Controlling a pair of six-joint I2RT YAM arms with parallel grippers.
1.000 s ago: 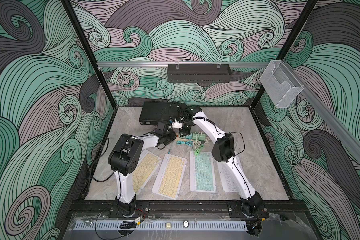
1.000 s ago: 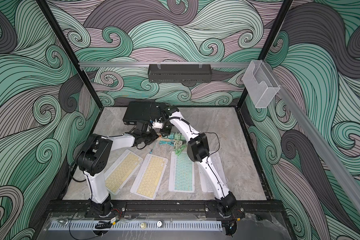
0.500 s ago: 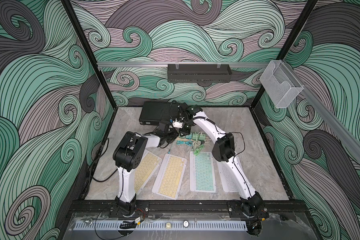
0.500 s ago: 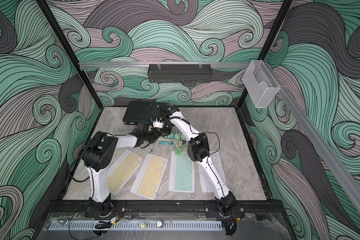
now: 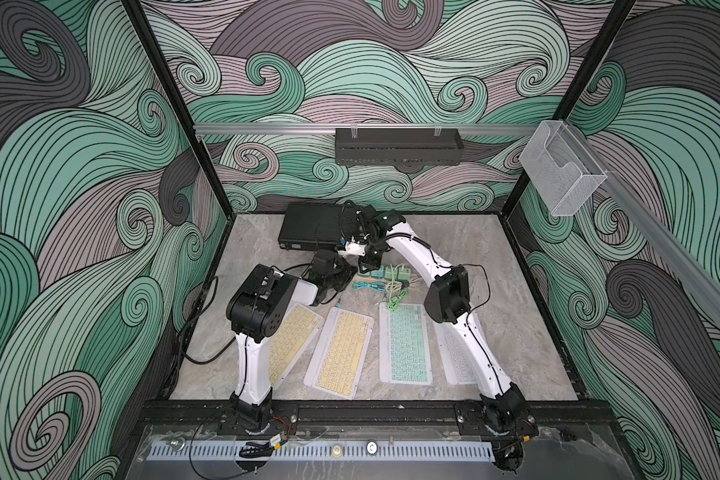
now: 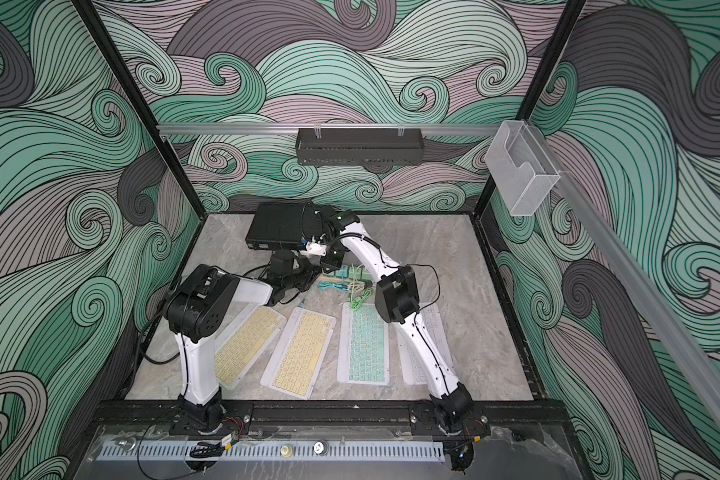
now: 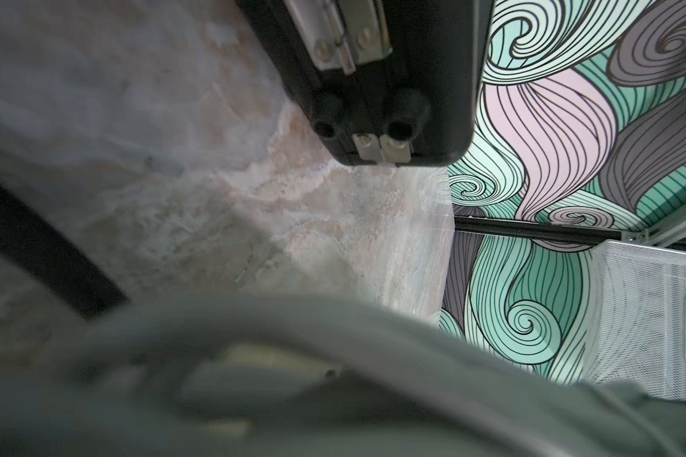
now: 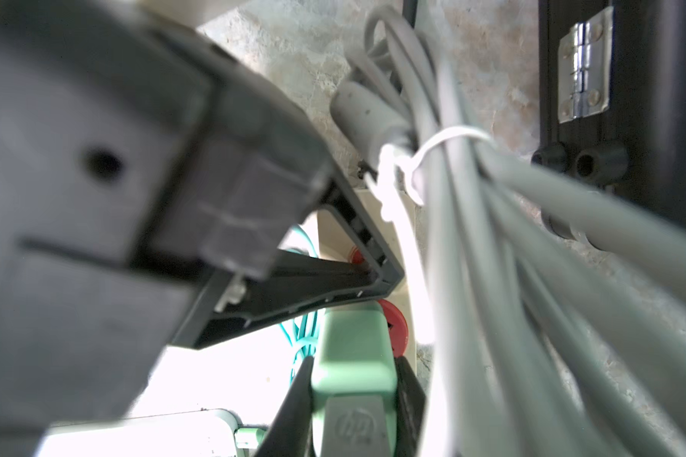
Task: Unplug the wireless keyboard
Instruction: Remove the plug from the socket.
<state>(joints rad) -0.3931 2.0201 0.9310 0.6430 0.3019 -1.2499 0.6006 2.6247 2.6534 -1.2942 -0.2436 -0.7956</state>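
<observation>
Several wireless keyboards lie side by side at the front: two yellow [image 5: 294, 340] [image 5: 341, 351], one teal [image 5: 404, 343] and one white [image 5: 458, 361] partly under my right arm. Behind them green charger plugs [image 5: 391, 273] sit in a cream power strip [image 8: 333, 229]. My right gripper [image 8: 353, 366] [image 5: 367, 266] is shut on one green plug [image 8: 349, 336] that bears a logo. My left gripper [image 8: 377, 277] [image 5: 346, 276] is shut, its tips meeting against the strip beside a red switch [image 8: 397, 320]. In the left wrist view only a grey blur shows near the lens.
A teal cable [image 5: 366, 286] and a green cable [image 5: 395, 299] coil between plugs and keyboards. A zip-tied grey cable bundle [image 8: 472, 198] hangs close beside the held plug. A black case [image 5: 314, 226] stands at the back. A white wire-mesh bin [image 5: 558, 174] hangs on the right wall.
My left arm's elbow has swung right, toward the middle, and the left gripper has closed fully at the power strip. The right arm has not moved.
</observation>
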